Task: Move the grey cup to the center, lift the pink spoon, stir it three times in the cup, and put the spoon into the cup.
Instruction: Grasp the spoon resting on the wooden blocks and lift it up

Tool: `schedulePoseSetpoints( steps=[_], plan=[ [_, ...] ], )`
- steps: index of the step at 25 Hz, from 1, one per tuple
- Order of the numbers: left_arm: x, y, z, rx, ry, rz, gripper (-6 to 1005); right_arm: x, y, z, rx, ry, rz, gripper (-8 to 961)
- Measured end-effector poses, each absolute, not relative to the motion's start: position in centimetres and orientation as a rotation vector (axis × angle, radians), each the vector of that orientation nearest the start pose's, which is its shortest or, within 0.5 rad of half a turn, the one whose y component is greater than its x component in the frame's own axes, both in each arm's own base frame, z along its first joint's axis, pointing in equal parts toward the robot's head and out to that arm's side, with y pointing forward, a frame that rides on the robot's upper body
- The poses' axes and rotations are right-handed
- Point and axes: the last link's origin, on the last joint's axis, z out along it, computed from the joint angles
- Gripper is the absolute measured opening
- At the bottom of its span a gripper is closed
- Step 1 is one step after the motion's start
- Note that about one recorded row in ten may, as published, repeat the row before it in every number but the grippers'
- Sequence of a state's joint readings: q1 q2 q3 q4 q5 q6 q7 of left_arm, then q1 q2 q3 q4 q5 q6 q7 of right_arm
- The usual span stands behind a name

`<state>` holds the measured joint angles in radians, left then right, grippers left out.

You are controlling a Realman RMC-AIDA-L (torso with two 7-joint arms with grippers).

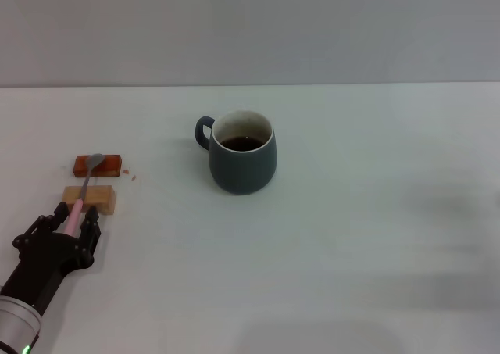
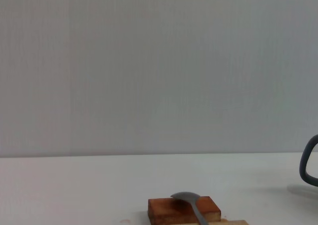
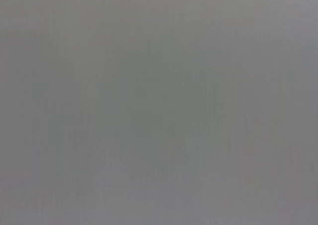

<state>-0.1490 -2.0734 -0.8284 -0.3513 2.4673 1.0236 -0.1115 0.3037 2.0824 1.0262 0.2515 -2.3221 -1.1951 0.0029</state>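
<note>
The grey cup (image 1: pixel 242 166) stands upright at the middle of the white table (image 1: pixel 328 252), handle to the left, dark liquid inside. Its handle shows at the edge of the left wrist view (image 2: pixel 309 161). The pink spoon (image 1: pixel 86 180) lies at the left, its silver bowl on a red block (image 1: pixel 111 165) and its neck across a tan block (image 1: pixel 103 200). The spoon's bowl also shows in the left wrist view (image 2: pixel 186 197). My left gripper (image 1: pixel 76 217) is at the pink handle end, with a finger on each side of it and a gap showing. The right gripper is out of view.
The red block (image 2: pixel 164 211) and the tan block sit one behind the other near the table's left edge. A plain grey wall stands behind the table. The right wrist view shows only flat grey.
</note>
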Motion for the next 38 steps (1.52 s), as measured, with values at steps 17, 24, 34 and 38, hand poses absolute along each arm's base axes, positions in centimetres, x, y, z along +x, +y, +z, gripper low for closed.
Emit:
schedulePoseSetpoints(
  steps=[17,24,34,38],
  plan=[
    [-36.49,24.44,-5.78,-1.713,-0.743,-0.546,443,35.35,30.21,0.60,-1.415,0.529,0.614,-1],
    [-36.34,24.43,-5.79,-1.709,-0.744,-0.556,342,35.40,30.15,0.59,-1.414,0.530,0.613,-1],
    [-36.38,24.56,-5.87,-1.717,-0.748,-0.548,327,35.39,30.14,0.57,-1.416,0.530,0.613,-2],
    [-36.52,24.66,-5.70,-1.705,-0.749,-0.543,318,35.34,30.19,0.57,-1.416,0.529,0.614,-1]
  ],
)
